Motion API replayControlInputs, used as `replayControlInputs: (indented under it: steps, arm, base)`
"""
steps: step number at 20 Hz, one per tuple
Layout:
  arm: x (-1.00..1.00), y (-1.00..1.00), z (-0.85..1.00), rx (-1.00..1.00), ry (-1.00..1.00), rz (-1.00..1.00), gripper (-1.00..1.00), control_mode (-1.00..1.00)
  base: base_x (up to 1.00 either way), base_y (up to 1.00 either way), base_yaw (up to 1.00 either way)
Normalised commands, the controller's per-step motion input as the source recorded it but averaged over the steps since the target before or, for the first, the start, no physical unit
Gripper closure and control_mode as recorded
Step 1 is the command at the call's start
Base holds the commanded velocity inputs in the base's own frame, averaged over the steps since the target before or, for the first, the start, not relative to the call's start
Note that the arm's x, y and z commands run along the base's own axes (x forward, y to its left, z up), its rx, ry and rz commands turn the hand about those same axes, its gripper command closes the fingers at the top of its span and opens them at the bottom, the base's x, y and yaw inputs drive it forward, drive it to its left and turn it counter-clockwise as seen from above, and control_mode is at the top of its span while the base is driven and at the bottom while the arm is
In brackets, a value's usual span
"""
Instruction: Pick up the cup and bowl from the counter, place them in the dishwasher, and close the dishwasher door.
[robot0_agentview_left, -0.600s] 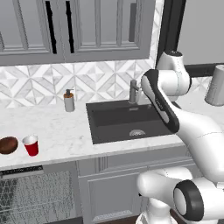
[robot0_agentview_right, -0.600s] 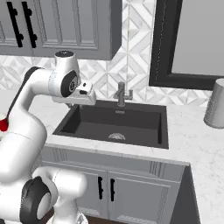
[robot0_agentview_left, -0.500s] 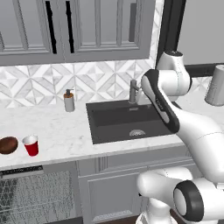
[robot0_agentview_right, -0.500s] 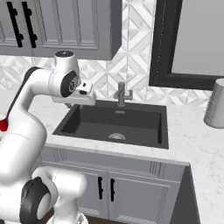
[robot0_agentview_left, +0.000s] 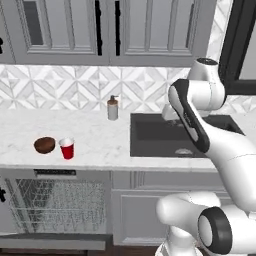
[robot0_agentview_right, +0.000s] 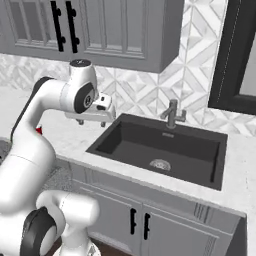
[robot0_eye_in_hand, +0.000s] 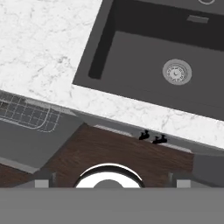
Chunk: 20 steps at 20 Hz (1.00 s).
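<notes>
While bent high above the counter, gripper state unclear.

Both base views slide to the right, so it is the base that turns left, not the things on the table. The cup and the bowl now sit further in from the left edge of the left base view, and the soap dispenser is nearer its middle. More of the dishwasher rack and the dishwasher door comes into view. In the right base view the faucet lies further right.
</notes>
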Motion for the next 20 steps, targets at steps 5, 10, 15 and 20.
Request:
replayControlInputs:
  steps: [5, 10, 15, 20]
  arm:
    - [0.00, 0.00, 0.00, 0.00, 0.00, 0.00, -1.00, 1.00]
    - [0.00, 0.00, 0.00, 0.00, 0.00, 0.00, -1.00, 1.00]
    - [0.00, 0.00, 0.00, 0.00, 0.00, 0.00, -1.00, 1.00]
    - [0.00, 0.00, 0.00, 0.00, 0.00, 0.00, -1.00, 1.00]
  base:
    - [-0.10, 0.00, 0.71]
    - [-0.04, 0.00, 0.70]
    - [-0.02, -0.04, 0.69]
    - [-0.03, -0.13, 0.64]
